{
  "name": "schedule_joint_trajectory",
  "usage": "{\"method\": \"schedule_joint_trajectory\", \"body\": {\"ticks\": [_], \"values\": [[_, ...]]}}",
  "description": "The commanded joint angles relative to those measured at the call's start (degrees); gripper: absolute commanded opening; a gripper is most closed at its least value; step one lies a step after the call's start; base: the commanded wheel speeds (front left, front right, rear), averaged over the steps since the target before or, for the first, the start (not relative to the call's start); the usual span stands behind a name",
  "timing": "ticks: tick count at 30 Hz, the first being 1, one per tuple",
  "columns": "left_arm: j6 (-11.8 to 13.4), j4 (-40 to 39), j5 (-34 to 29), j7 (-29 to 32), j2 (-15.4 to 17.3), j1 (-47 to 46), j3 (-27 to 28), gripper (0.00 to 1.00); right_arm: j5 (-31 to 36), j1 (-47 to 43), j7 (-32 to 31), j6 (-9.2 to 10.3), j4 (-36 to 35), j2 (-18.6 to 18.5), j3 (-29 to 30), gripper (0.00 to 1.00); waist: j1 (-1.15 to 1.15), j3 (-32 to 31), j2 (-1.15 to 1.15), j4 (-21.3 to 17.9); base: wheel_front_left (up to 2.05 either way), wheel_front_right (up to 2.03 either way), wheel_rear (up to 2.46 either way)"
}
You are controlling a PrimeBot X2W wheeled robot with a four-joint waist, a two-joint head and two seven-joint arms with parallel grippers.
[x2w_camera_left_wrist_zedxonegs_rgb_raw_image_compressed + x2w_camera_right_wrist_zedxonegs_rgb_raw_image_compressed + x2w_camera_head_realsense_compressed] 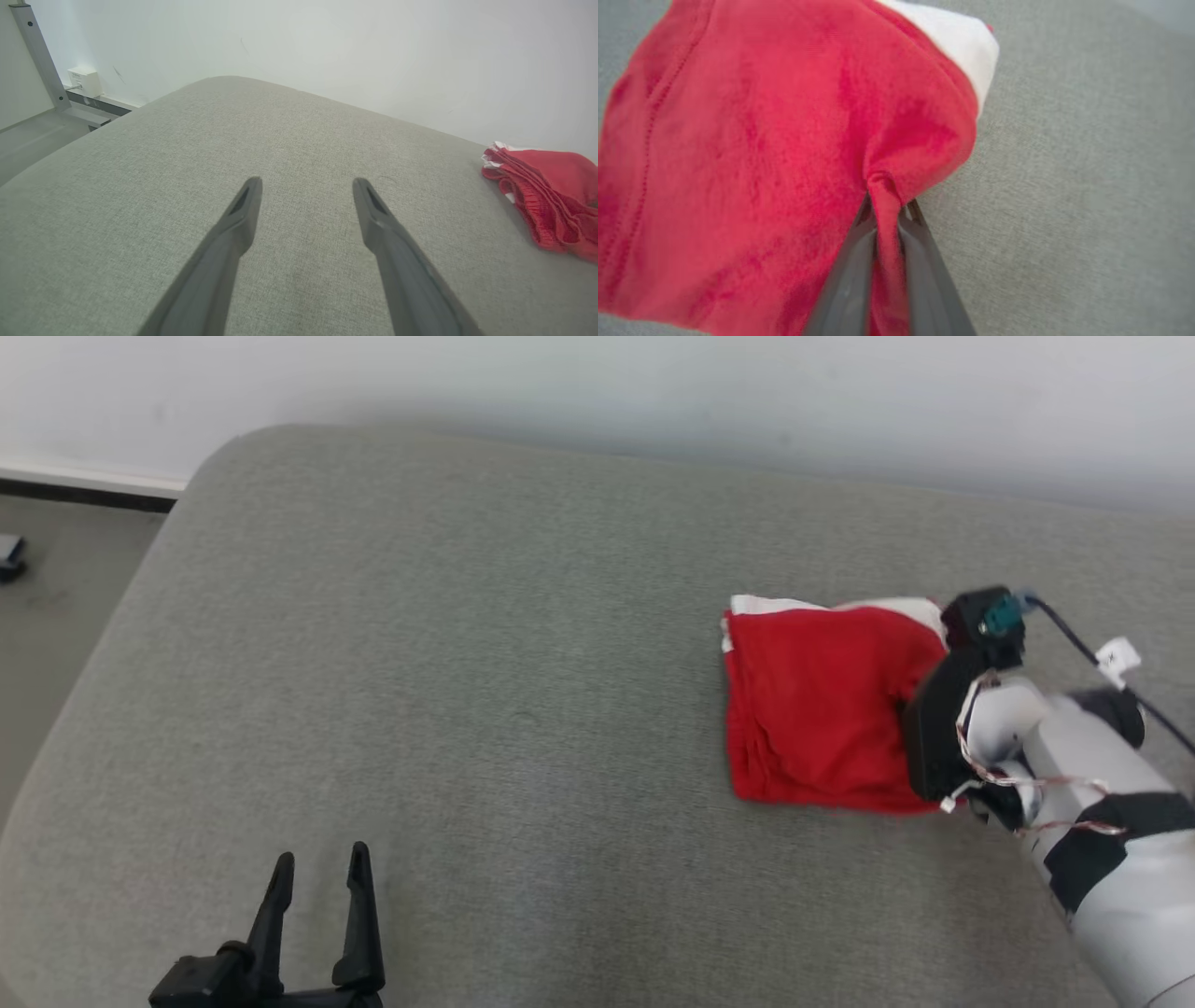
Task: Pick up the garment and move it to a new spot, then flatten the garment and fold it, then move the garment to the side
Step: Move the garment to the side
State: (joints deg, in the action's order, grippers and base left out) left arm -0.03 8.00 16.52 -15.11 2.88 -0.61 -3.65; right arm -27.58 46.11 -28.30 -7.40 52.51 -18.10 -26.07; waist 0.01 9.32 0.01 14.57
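Where the garment lies: the red garment (822, 709), folded into a rough square with white trim along its far side, sits on the right half of the grey cushion (467, 709), a little short of the cushion's far edge and well apart from its rounded far-left corner.
Garment's look: several layers are stacked; the left wrist view shows a ribbed red hem and bits of white at its left edge, and the right wrist view shows a stitched seam across the top layer.
Right fingers (850, 280): clenched on a pinch of red cloth at the garment's right edge, the cloth gathered into a narrow ridge between the two dark fingers and puckered just beyond their tips.
Right arm (1102, 821): the pale forearm with black bands comes in from the lower right; its wrist hangs over the garment's right edge and hides the fingers in the head view.
Wrist cable (1074, 635): black, carrying a white tag.
Left fingers (233, 224): released and spread wide, nothing between them, over bare cushion on its near-left part, well apart from the garment.
Surroundings: a pale wall (653, 392) runs behind the far edge; grey floor (56, 616) lies off the cushion's left edge with a small dark object (11, 557) on it; a white box (84, 80) and a grey metal post (39, 56) stand at the wall's base.
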Motion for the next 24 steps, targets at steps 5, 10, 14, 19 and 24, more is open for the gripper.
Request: {"method": "schedule_joint_trajectory", "body": {"ticks": [5, 10, 14, 19, 24], "values": [[0.15, -0.82, 0.74, 0.00, 0.03, 0.43, 0.50, 1.00, -1.96, 3.29, -2.90, -0.12, -8.26, -4.05, -6.80, 0.00, -0.01, -1.11, -0.01, -8.15, 0.00, 0.00, 0.00], [0.08, -1.11, 1.09, 0.00, 0.04, -0.41, 0.35, 1.00, -2.93, 4.85, -4.65, -0.11, -14.66, -8.23, -13.03, 0.00, -0.01, -0.86, -0.01, -12.56, 0.00, 0.00, 0.00], [-0.03, -1.61, 1.25, 0.01, 0.04, -1.36, 0.36, 1.00, -4.26, 6.86, -5.11, -0.07, -19.33, -11.64, -17.45, 0.00, -0.01, 0.23, -0.01, -17.20, 0.00, 0.00, 0.00], [-0.46, -1.79, 0.56, 0.01, 0.06, -2.90, -0.02, 1.00, -6.65, 8.44, -3.02, -0.07, -21.29, -14.35, -19.15, 0.00, -0.01, 2.16, -0.01, -21.28, 0.00, 0.00, 0.00], [-1.53, -1.91, -1.26, 0.00, 0.06, -4.38, 0.33, 1.00, -7.72, 10.16, -1.57, -0.07, -20.98, -17.28, -19.77, 0.00, -0.01, 4.43, -0.01, -24.20, 0.00, 0.00, 0.00]]}}
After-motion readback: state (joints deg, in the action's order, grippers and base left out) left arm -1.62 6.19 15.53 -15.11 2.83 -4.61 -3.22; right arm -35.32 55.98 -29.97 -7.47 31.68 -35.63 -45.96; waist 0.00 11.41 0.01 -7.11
